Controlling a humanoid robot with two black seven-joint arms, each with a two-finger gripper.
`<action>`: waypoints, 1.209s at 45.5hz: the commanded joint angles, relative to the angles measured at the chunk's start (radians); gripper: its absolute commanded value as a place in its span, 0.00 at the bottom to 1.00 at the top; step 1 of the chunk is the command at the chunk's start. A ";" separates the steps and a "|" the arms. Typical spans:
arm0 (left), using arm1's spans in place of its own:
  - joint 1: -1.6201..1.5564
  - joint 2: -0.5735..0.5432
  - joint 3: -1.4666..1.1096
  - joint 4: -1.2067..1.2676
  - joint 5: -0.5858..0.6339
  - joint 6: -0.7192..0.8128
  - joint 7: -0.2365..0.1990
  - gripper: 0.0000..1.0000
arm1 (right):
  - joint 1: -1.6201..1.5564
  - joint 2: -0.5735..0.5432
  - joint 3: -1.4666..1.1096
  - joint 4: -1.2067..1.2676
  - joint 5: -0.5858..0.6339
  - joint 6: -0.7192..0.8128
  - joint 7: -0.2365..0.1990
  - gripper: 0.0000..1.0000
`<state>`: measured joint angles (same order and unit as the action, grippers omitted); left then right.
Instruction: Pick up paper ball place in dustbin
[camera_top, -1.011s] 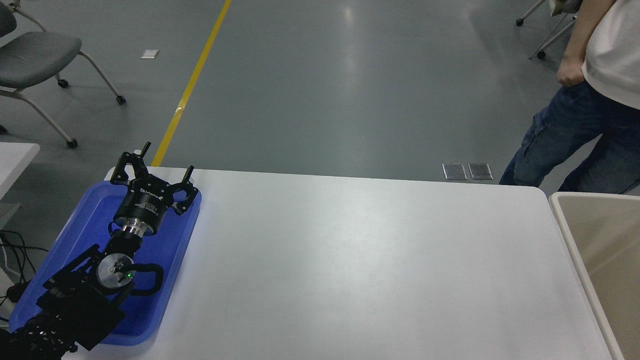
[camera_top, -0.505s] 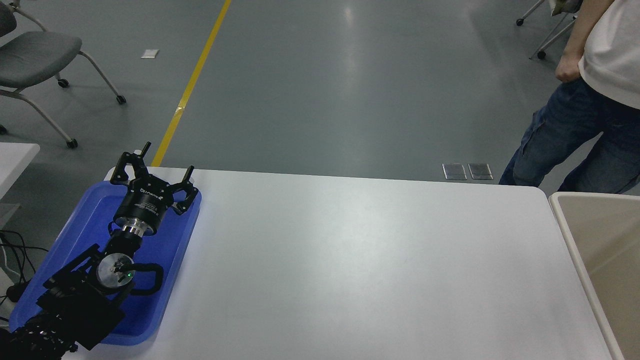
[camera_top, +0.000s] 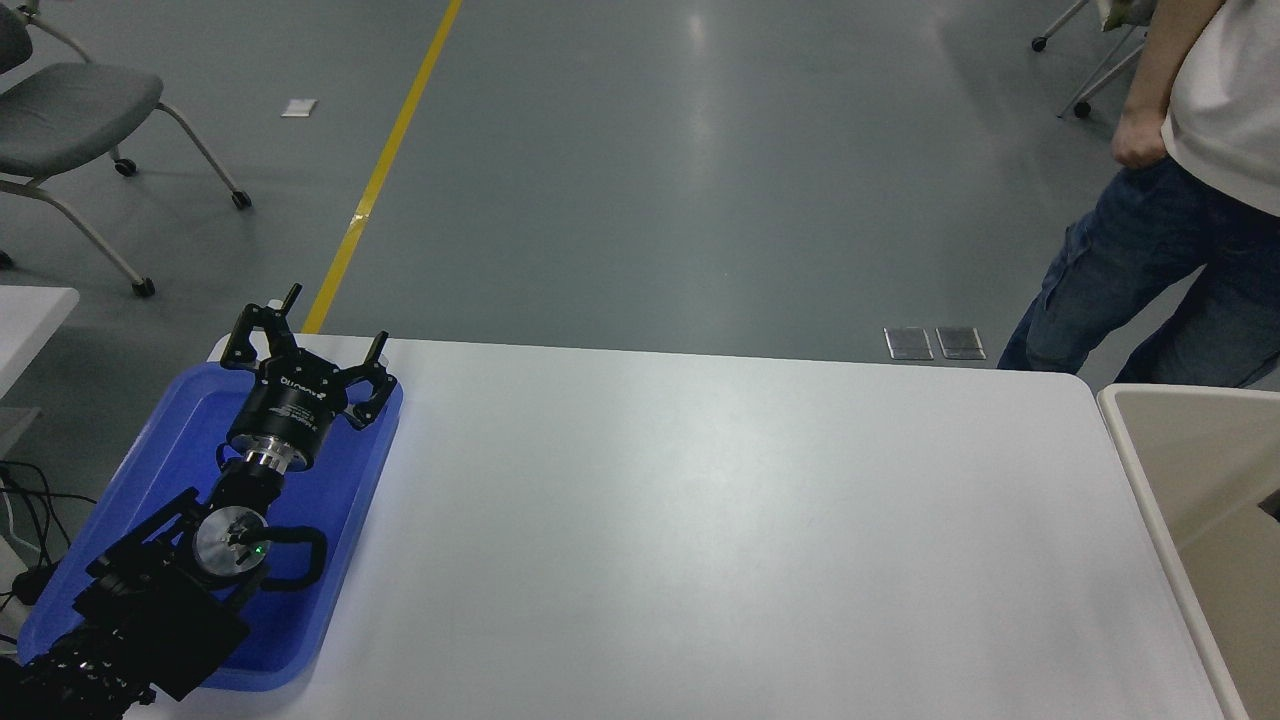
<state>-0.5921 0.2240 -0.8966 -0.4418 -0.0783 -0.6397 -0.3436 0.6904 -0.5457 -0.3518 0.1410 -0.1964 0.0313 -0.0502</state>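
Note:
The beige dustbin (camera_top: 1150, 480) stands at the table's right edge, its pale rim and smooth inner walls partly cut off by the frame. The paper ball is out of view. My left gripper (camera_top: 335, 320) is open and empty, parked over the far end of the blue tray (camera_top: 175, 440) at the lower left. Only a dark tip of my right gripper shows, at the right frame edge.
A white table (camera_top: 700, 520) fills the middle. A person in a white shirt and blue jeans (camera_top: 1160, 260) stands at the far right, beyond the table's corner and the bin. A grey chair stands on the floor at the far left.
The person's hand at the upper right shifted slightly. A dark tip of my right gripper now shows at the right frame edge over the bin. The left arm has not moved.

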 joint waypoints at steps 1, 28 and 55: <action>0.000 0.000 0.001 0.000 0.000 0.000 0.000 1.00 | 0.109 0.000 0.200 0.031 0.000 0.004 0.006 1.00; 0.000 0.000 0.001 0.000 0.000 0.000 0.000 1.00 | 0.009 0.046 1.298 0.473 -0.020 0.007 0.309 1.00; 0.000 0.000 0.001 0.000 0.000 0.000 0.000 1.00 | -0.284 0.239 1.625 0.617 -0.075 0.144 0.553 1.00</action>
<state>-0.5921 0.2240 -0.8962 -0.4418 -0.0782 -0.6397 -0.3436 0.5068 -0.3740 1.2136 0.7362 -0.2603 0.1465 0.4696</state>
